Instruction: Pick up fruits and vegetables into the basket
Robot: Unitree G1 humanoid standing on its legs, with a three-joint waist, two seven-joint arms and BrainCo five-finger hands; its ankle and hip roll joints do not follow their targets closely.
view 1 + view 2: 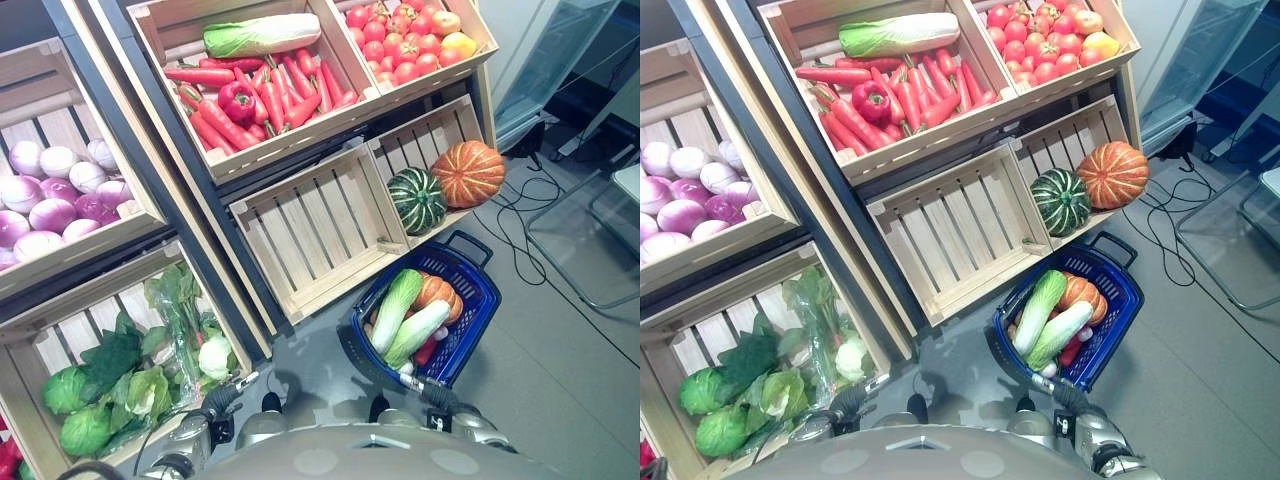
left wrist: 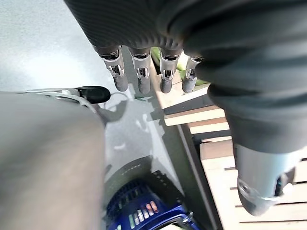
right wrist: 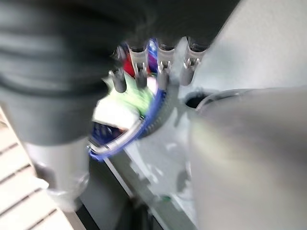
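The blue basket (image 1: 470,330) is sitting on the floor near the right side, just below the crate w/ two pumpkins (image 1: 445,185) — handy for dropping produce in. It's already holding two napa cabbages (image 1: 405,318) and a small orange pumpkin (image 1: 438,290). Left hand (image 2: 148,72) is hanging w/ fingers straight, holding nothing; right hand (image 3: 153,64) is moving quickly over the basket rim — also holding nothing. Carrots (image 1: 265,100) and tomatoes (image 1: 405,40) are waiting in the far crates.
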